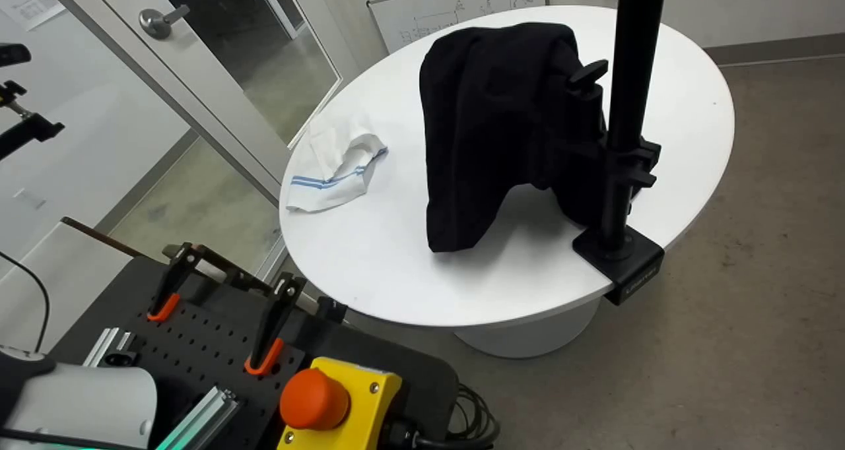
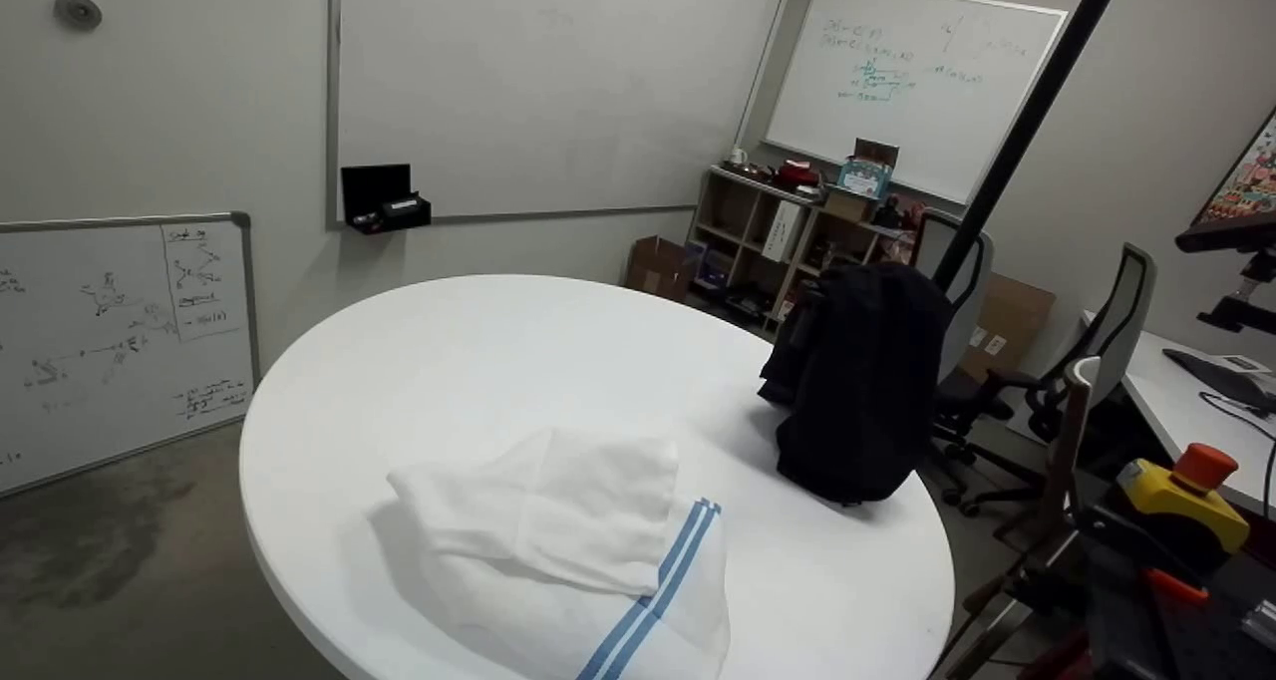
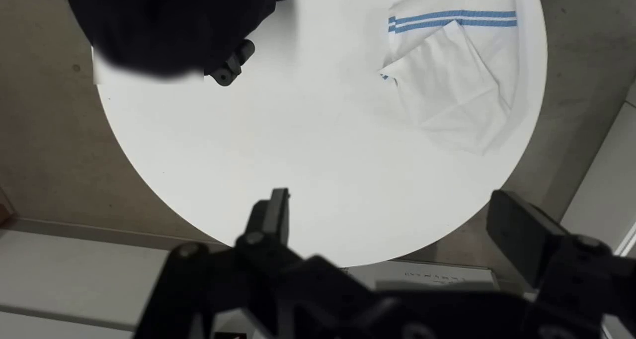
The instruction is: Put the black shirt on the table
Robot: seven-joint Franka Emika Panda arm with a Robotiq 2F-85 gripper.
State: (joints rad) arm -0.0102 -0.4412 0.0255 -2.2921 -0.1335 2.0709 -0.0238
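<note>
The black shirt (image 1: 488, 107) hangs draped over the arm of the black stand, above the white round table (image 1: 370, 258). Whether its lower edge touches the table top is hard to tell. The shirt also shows in an exterior view (image 2: 867, 381) and at the top left of the wrist view (image 3: 169, 26). The table fills much of the wrist view (image 3: 318, 130). My gripper (image 3: 390, 192) shows only in the wrist view. Its fingers are wide apart with nothing between them, above the table and well apart from the shirt.
The black stand (image 1: 637, 74) is clamped at the table's edge; its tall pole rises beside the shirt. A small white cloth with blue stripes (image 2: 558, 520) lies on the table. A black workbench with orange clamps and a red button (image 1: 315, 399) stands near the table.
</note>
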